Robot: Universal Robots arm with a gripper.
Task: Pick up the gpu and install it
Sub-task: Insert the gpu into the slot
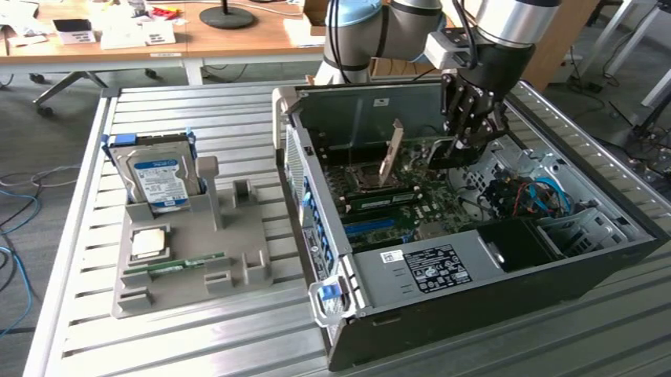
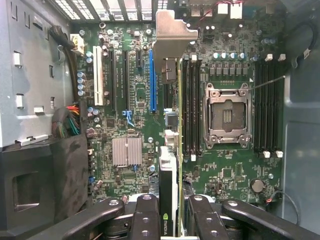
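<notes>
My gripper (image 2: 170,212) reaches down inside the open computer case (image 1: 314,188) and is shut on the gpu (image 2: 169,172). I see the card edge-on, with a green logo near my fingers (image 2: 146,220) and its silver end bracket (image 2: 172,37) at the far end. It hangs above the motherboard (image 2: 130,115), beside the long blue slot (image 2: 152,80) and the black memory slots (image 2: 192,105). I cannot tell whether it touches the board. In the exterior view, the gripper (image 1: 461,145) is over the board near the case's back wall, and the gpu's light bracket (image 1: 394,153) stands upright.
A grey fixture (image 1: 188,251) on the exterior view's left holds a hard drive (image 1: 157,177), a processor chip (image 1: 149,242) and a green memory stick (image 1: 178,265). Inside the case are the power supply (image 1: 451,267), cables (image 1: 529,196), an open processor socket (image 2: 227,115) and a heatsink (image 2: 126,151).
</notes>
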